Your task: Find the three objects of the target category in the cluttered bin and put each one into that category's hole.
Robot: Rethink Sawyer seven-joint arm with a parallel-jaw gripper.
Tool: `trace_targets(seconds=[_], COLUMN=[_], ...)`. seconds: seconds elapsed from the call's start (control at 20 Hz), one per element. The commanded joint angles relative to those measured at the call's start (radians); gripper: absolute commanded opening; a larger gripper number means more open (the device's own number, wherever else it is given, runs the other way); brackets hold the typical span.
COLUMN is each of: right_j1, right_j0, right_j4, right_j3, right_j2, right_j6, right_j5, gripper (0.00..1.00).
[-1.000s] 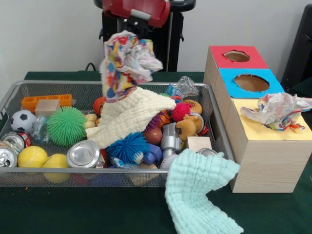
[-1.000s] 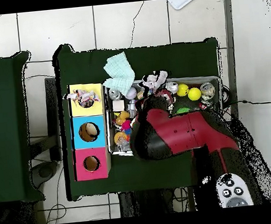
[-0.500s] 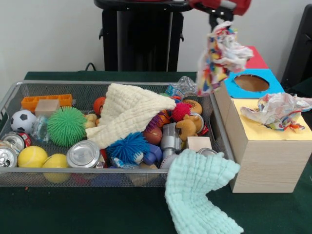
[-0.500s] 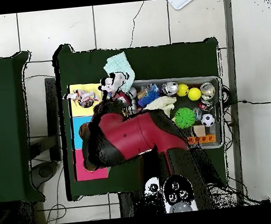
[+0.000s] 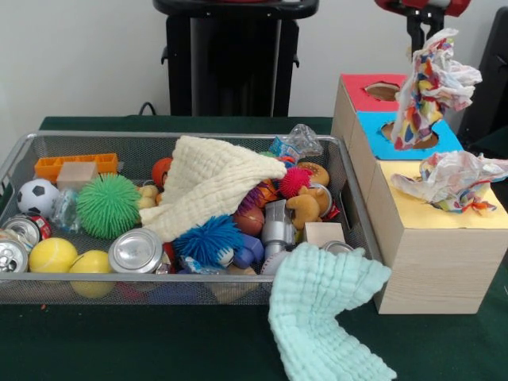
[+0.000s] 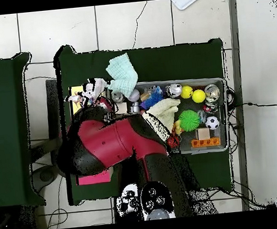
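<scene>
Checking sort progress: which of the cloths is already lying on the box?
The crumpled multicoloured patterned cloth on the yellow section; a similar cloth hangs above the yellow section.

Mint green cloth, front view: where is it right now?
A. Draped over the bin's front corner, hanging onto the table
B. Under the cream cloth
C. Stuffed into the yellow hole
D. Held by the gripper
A: the mint green cloth hangs over the wire bin's front rim near the box, trailing onto the table.

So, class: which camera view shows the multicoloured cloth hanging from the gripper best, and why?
The front view: the multicoloured cloth hangs in full from the gripper, above the yellow box top. In the overhead view only a small bunch shows past the arm, which hides the gripper.
</scene>
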State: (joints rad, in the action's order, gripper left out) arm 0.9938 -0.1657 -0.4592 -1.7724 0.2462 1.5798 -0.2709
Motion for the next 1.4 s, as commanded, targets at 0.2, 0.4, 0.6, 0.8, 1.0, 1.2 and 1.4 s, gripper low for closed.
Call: trace_targets(seconds=[0.2,0.4,0.6,0.8,1.0,1.2,1.4], right_j1=[-0.042,-0.072,-0.099,-0.120,-0.144,-0.184,-0.216], right_j0=[-0.016,-0.009,0.000,0.009,0.028,0.050,0.095], right_j4=[0.035,0.046,0.054,0.050,0.054,0.055,0.051], right_j3=[0.008,0.049,0.083,0.122,0.174,0.214,0.246], right_j2=[-0.006,-0.014,-0.019,-0.018,-0.023,-0.032,-0.063], right_j6=[0.075,0.086,0.094,0.082,0.089,0.110,0.151], right_j5=[-0.145,-0.150,-0.163,-0.183,-0.218,-0.223,-0.219], gripper=[0.00,0.00,0.00,0.00,0.00,0.00,0.00])
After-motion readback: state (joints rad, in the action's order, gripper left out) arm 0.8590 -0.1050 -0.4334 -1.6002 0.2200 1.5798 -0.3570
